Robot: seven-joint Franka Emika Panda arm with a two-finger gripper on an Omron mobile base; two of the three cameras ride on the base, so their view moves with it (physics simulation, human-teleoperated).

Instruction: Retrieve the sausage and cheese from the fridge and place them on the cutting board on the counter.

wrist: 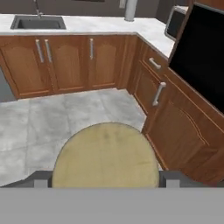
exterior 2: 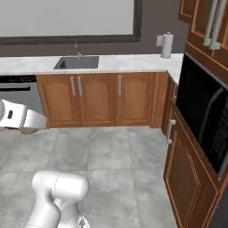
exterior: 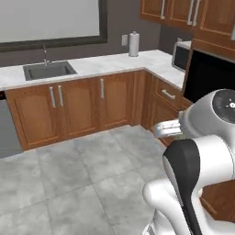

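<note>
The gripper (wrist: pixel 105 183) has its fingertips (wrist: pixel 40 180) mostly covered by a round pale-yellow object (wrist: pixel 106 153), whose lower part the gripper's grey body hides; what it is cannot be told. In the left base view the arm (exterior: pixel 197 170) blocks part of the lower cabinets (exterior: pixel 220 197).

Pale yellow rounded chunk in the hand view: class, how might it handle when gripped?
The pale yellow rounded cheese chunk looks solid, so probably stiff. Its curved top may slip from the pincer, or roll once set down.

Veined marble counter (exterior: pixel 101 64) over glossy wooden cabinets (exterior: pixel 78 108).
</note>
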